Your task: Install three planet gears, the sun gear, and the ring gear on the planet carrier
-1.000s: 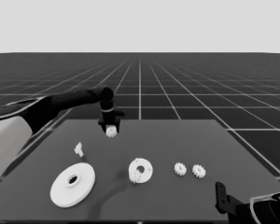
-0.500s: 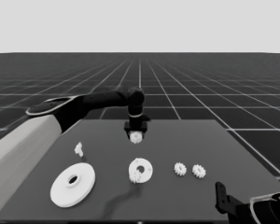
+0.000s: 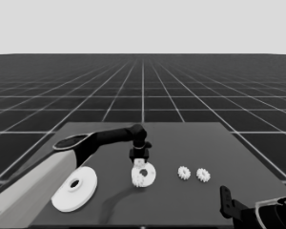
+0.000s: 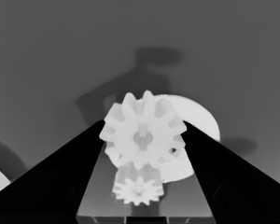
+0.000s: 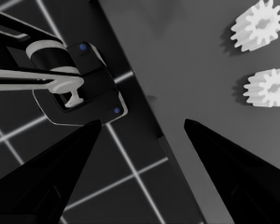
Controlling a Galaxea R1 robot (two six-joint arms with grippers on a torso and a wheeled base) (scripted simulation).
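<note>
My left gripper [image 3: 140,159] reaches in from the left and is shut on a planet gear [image 4: 142,135], a small white toothed wheel. It hangs just above the smaller round part [image 3: 145,176], the planet carrier, in the middle of the table. In the left wrist view the smaller round part [image 4: 198,128] lies under the held gear, with another gear [image 4: 136,189] resting on it. Two more planet gears [image 3: 183,172] [image 3: 203,175] lie side by side to its right. The larger round part [image 3: 75,188], the ring gear, lies flat at the front left.
My right gripper [image 5: 142,122] waits open at the table's front right corner, with the two loose gears [image 5: 258,24] [image 5: 268,87] lying nearby. Dark machinery [image 5: 79,84] with blue lights sits past the table's edge. The left arm's pale grey part [image 3: 24,200] fills the lower left corner.
The left arm has carried the gear from the back of the table rightward and toward the front, down over the smaller round part. The right arm has not moved.
</note>
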